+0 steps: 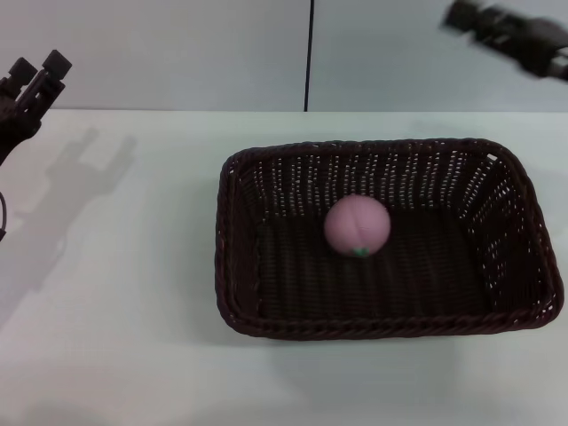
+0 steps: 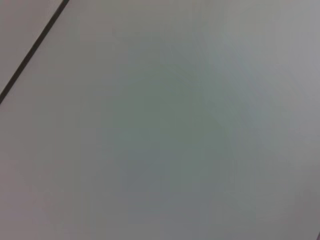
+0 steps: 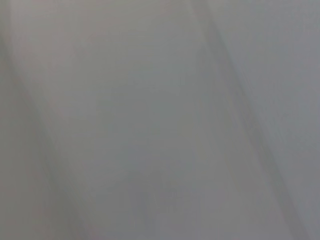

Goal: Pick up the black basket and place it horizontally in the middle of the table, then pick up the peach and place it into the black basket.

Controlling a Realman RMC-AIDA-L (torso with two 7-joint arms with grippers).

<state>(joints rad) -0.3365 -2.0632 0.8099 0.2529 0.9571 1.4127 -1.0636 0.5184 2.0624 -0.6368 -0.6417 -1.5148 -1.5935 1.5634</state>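
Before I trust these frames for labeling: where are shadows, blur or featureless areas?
Head view: the left gripper casts a soft grey shadow across the table; the right gripper is motion-blurred; the peach and the black basket look sharp. Left wrist view: blank grey surface with one dark line. Right wrist view: featureless grey haze.

Plain pale grey surface (image 2: 190,140) fills view; thin dark line (image 2: 32,50) runs diag. across one corner.

a pale grey wall (image 1: 177,53) rises at the far side, split by a thin dark vertical seam (image 1: 310,53).
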